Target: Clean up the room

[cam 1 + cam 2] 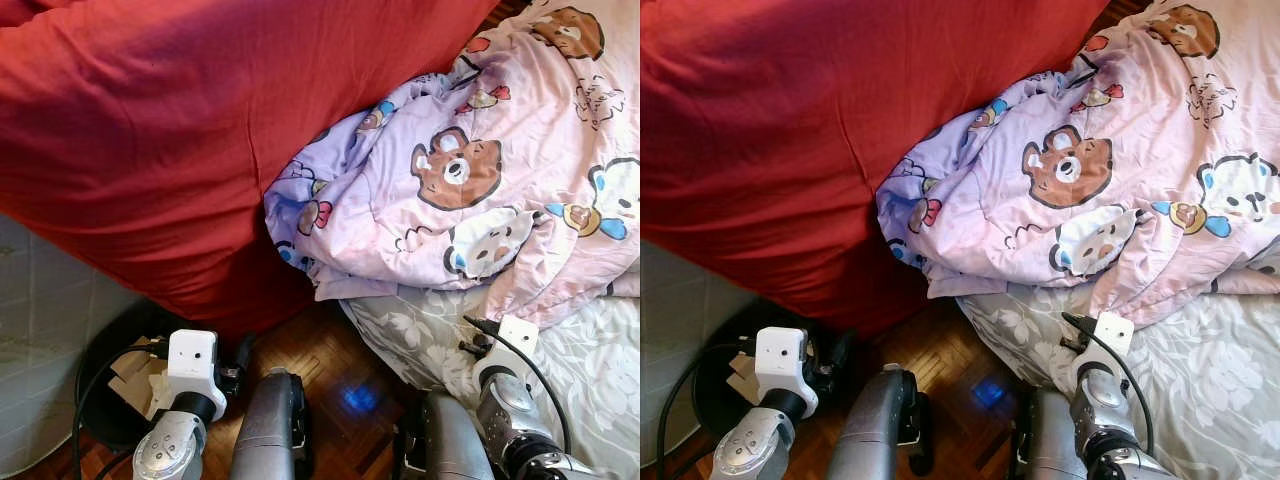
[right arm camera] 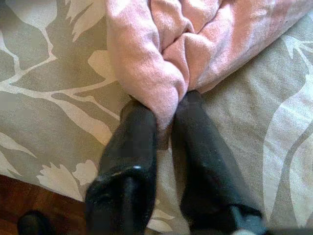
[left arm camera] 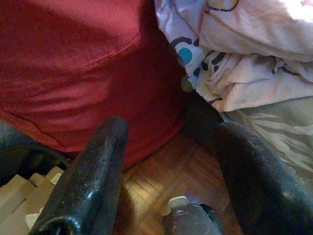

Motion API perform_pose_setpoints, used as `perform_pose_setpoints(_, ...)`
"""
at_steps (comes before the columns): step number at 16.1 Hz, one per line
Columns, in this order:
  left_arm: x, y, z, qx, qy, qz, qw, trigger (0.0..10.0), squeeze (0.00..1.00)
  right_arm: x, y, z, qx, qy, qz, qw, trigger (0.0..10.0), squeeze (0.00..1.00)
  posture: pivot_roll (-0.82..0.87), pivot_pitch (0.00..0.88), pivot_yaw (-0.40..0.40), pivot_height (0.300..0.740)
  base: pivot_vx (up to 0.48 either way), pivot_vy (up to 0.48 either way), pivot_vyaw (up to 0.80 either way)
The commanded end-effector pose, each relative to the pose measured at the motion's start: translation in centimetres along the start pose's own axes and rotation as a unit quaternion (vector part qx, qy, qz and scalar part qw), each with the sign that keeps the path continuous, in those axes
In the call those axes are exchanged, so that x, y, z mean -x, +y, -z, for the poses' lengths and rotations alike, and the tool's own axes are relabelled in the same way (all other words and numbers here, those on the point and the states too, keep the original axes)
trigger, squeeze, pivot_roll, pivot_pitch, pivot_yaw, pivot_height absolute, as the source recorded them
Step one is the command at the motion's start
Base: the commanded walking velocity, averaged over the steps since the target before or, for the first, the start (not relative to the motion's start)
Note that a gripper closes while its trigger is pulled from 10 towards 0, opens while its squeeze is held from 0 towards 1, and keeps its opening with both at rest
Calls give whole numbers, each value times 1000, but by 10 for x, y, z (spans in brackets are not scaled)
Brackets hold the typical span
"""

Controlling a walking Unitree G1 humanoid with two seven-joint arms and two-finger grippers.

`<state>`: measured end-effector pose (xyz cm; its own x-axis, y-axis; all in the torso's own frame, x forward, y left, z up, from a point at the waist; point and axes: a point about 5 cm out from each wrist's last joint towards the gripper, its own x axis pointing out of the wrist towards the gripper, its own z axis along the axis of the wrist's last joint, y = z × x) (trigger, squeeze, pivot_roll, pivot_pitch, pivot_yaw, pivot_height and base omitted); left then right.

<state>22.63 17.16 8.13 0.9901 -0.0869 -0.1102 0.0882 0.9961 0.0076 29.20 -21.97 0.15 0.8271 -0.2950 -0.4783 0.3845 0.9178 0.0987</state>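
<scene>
At the blanket's lower edge, the right gripper has its jaws pinching a fold of the pink blanket, which lies bunched on the bed at two o'clock. The left gripper hangs at seven o'clock, jaws spread, beside the red cushion. Tidying looks barely begun: the blanket is still crumpled

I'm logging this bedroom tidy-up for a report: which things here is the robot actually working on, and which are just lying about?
In the job:
- pink cartoon blanket, a fold of its edge pinched in the right claw
- grey floral bedsheet under it

Just lying about:
- red bedding hanging to the wooden floor
- dark bin with cardboard pieces, beside the open, empty left claw
</scene>
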Motion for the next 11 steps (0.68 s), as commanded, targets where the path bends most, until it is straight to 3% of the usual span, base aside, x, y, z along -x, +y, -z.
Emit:
perform_pose_setpoints(1, 5, 4, 9, -4, 22, -10, 1000, 10000, 0, 5, -5, 18, 0, 27, 6, 1000, 0, 0, 222, 369, 106, 647, 0, 0, 0)
perform_pose_setpoints(4, 2, 5, 10, -5, 21, -13, 1000, 10000, 0, 6, -5, 20, 3, 23, -4, 1000, 0, 0, 224, 362, 101, 647, 0, 0, 0)
perform_pose_setpoints(11, -24, 2, 11, 3, 7, -19, 1000, 10000, 0, 11, -17, 22, -6, -8, -6, 1000, 0, 0, 150, 260, 58, 647, 0, 0, 0)
